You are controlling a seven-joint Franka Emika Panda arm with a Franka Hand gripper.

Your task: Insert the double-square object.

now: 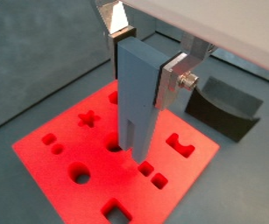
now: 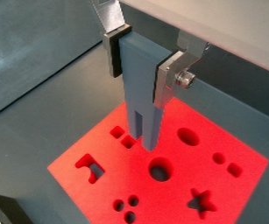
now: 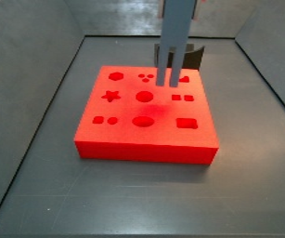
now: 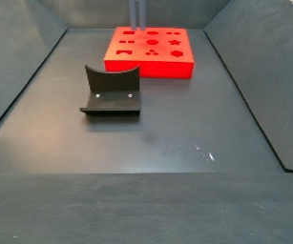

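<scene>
My gripper (image 1: 146, 61) is shut on the double-square object (image 1: 137, 105), a long blue-grey bar with two prongs at its lower end, and holds it upright. Both wrist views show the silver fingers clamping its upper part (image 2: 143, 68). The bar (image 2: 143, 114) hangs over the red block (image 2: 230, 188), with its prongs close above the surface next to the pair of small square holes (image 2: 123, 137). In a side view the bar (image 3: 175, 42) comes down over the block's far right part (image 3: 145, 116), near the two square holes (image 3: 181, 97). The gripper itself is above that frame.
The dark fixture (image 4: 111, 92) stands on the grey floor apart from the red block (image 4: 149, 48). It also shows behind the block (image 3: 194, 56) and beside it (image 1: 224, 107). The block has star, round, rectangular and other holes. Grey walls enclose the floor.
</scene>
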